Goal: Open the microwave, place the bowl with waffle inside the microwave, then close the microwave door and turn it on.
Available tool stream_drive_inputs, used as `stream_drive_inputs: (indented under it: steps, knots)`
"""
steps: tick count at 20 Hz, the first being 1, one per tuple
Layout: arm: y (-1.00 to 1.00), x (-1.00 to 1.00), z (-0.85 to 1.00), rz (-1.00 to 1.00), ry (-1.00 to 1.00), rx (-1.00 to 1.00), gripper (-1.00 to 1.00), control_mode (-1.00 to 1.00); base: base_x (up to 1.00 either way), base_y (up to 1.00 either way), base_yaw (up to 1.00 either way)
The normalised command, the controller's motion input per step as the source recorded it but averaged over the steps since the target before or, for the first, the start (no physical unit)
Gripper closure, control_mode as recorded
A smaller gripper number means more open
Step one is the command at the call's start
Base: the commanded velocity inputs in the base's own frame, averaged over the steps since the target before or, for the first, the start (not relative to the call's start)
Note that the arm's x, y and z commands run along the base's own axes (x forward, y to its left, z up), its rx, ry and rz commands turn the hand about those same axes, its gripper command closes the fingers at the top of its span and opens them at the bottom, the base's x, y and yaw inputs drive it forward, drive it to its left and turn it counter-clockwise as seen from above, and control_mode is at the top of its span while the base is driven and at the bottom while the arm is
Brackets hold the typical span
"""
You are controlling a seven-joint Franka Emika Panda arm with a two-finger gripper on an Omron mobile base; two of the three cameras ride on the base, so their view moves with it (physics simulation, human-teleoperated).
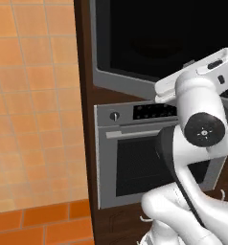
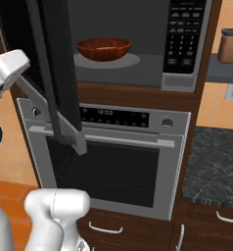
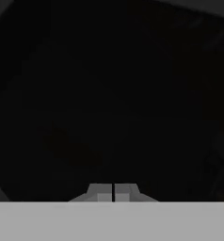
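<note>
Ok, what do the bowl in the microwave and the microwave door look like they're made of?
The round reddish-brown bowl looks like polished wood: warm grain-like banding and a soft sheen. The big microwave door, swung open, looks like glossy black glass in a plain grey frame, probably brushed metal; in a render, that stays a guess.

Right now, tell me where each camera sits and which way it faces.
Left base view: behind the arm's left, facing the microwave door and oven; white arm at lower right.
Right base view: behind the arm's right, facing the open microwave with the bowl inside; arm at lower left.
Hand view: on the hand, facing dark glass close up; the claw has its tips together.
Both base views share the door and oven.
</note>
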Motion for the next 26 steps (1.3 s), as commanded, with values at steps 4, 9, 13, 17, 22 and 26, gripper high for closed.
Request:
stream_drive_inputs:
  steps: [4, 9, 13, 17, 22, 26]
  knots:
    - [-0.21, 1.0, 0.0, 0.36, 0.53, 0.08, 1.0, -1.0, 0.0, 0.0, 0.0]
    - [-0.24, 0.68, -0.03, 0.09, 0.43, 0.1, 1.0, -1.0, 0.0, 0.0, 0.0]
    - [-0.14, 1.0, -0.42, 0.14, 0.2, 0.17, 1.0, -1.0, 0.0, 0.0, 0.0]
    - [0.0, 1.0, -0.59, 0.17, 0.01, 0.14, 1.0, -1.0, 0.0, 0.0, 0.0]
    - [0.0, 1.0, -0.88, 0.02, -0.11, 0.07, 1.0, -1.0, 0.0, 0.0, 0.0]
    - [0.0, 1.0, -0.99, 0.0, -0.14, 0.01, 1.0, -1.0, 0.0, 0.0, 0.0]
